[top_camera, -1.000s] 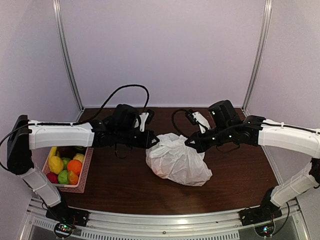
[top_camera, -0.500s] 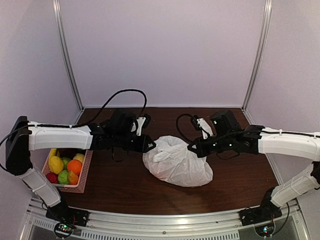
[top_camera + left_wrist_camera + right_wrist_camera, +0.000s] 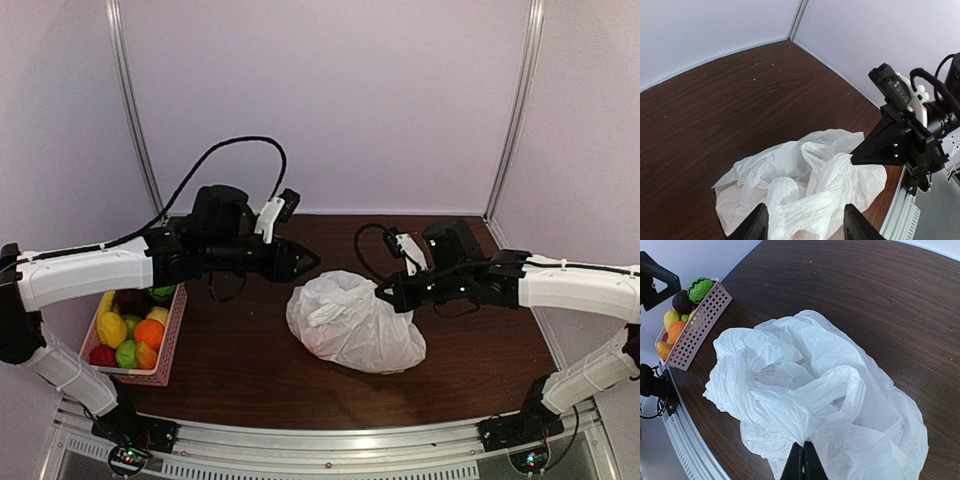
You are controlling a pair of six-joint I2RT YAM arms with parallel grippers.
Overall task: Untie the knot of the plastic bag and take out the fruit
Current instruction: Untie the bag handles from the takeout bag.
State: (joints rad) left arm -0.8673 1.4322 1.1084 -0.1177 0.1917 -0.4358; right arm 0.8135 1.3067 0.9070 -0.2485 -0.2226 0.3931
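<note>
From the top camera I see my left arm stretched out from the desk's left edge, forearm almost level and above the wood. The left gripper (image 3: 305, 262) points right and stops short of the plastic bag (image 3: 355, 325), with nothing in it. Its wrist camera shows both fingers (image 3: 757, 226) spread wide at the bottom of the frame, with the bag below and beyond them.

The bag lies crumpled around the middle of the desk, a little toward the near edge. My right arm comes in low from the right edge, wrist tipped down and to the left. The right gripper (image 3: 385, 293) touches the bag's upper right side.

The top view does not settle how that gripper stands, but the left wrist view does. There the black fingers meet on a lifted peak of white plastic. The right wrist view agrees, showing the tips pinched together on a fold at the bottom.

That view also shows a rolled loop of plastic across the bag's top and the pink basket (image 3: 700, 320) with its perforated wall. The basket sits at the left edge toward the near corner, holding fruit (image 3: 135, 335) in orange, yellow, green and red.
</note>
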